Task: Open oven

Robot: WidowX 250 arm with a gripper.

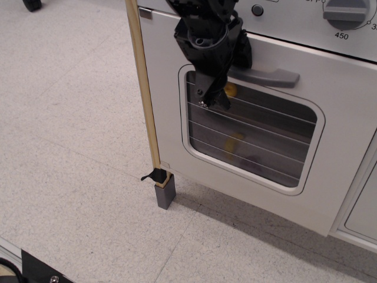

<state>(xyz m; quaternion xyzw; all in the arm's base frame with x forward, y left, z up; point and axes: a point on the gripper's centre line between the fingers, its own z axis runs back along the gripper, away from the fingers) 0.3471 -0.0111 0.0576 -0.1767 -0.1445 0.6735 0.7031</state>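
The silver-white oven's door (pixel 171 135) has a rounded clear window (pixel 253 141) crossed by thin lines and a grey bar handle (pixel 268 75). Above it is the panel with a numbered dial (pixel 344 15). The door is swung slightly outward at its right side. My black gripper (pixel 213 101) comes down from above over the handle's left end and hides it. The fingers point down in front of the window and are close together around the handle's end.
A light wooden post (pixel 144 88) with a grey foot (pixel 165 191) runs along the oven's left edge. A plain recessed cabinet door (pixel 362 206) is at the right. Yellow things (pixel 234 141) show inside the oven. Speckled floor lies to the left.
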